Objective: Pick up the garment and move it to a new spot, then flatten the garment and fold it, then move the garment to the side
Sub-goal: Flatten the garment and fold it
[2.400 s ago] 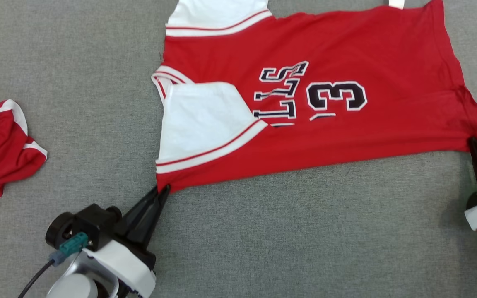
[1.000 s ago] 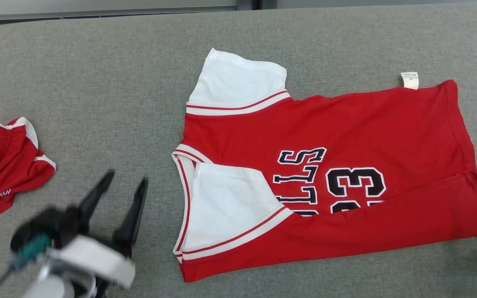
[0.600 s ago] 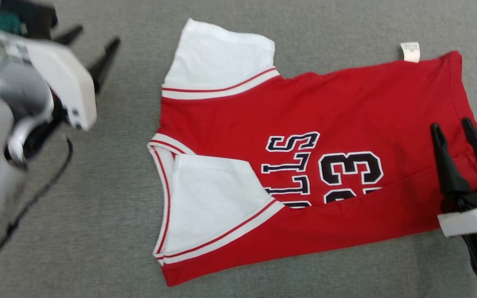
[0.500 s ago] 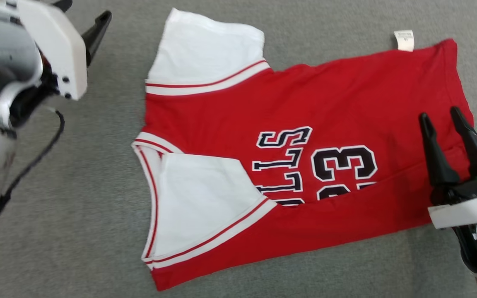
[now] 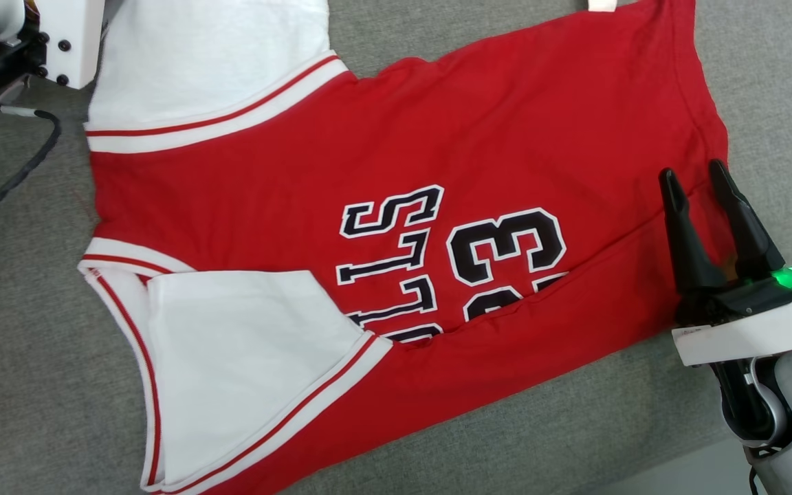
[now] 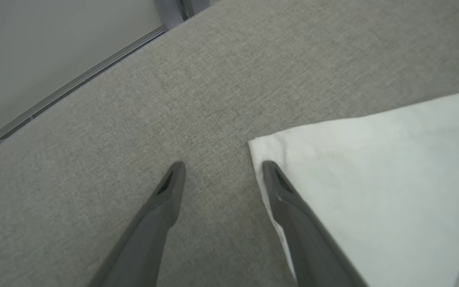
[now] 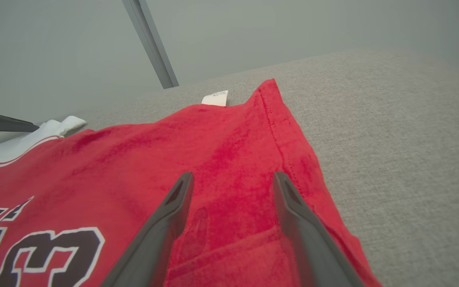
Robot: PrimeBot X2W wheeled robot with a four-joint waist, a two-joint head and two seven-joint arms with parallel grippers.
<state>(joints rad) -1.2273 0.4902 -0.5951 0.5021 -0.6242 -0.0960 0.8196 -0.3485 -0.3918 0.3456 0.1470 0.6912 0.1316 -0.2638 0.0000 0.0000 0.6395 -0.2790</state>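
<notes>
Red jersey garment (image 5: pixel 396 151) lies spread on the grey tabletop (image 5: pixel 575 426), collar end to robot's left, hem to robot's right. White far sleeve (image 5: pixel 217 62) lies out flat at top left. Near sleeve (image 5: pixel 245 357) is folded in over the body. The near long edge is folded up onto the front and covers the lower part of the black lettering and numbers (image 5: pixel 506 247). White care label (image 7: pixel 215 97) pokes out at the far hem corner.

Right fingers (image 5: pixel 683 234) are spread apart and empty, sitting over the hem end of the garment, tips pointing away from the robot. Right wrist view has both fingers above red cloth just inside the stitched hem; can't tell if the tips touch the fabric. Green light (image 5: pixel 791 277) is lit on that wrist.

Left fingers (image 6: pixel 291 211) are also spread and grasping nothing, at the outer corner of the far sleeve. One tip is right at the sleeve's edge, the other over bare tabletop. Head view catches the left wrist housing (image 5: pixel 69 41) at the top left corner, black cable (image 5: pixel 11 179) trailing down from it
</notes>
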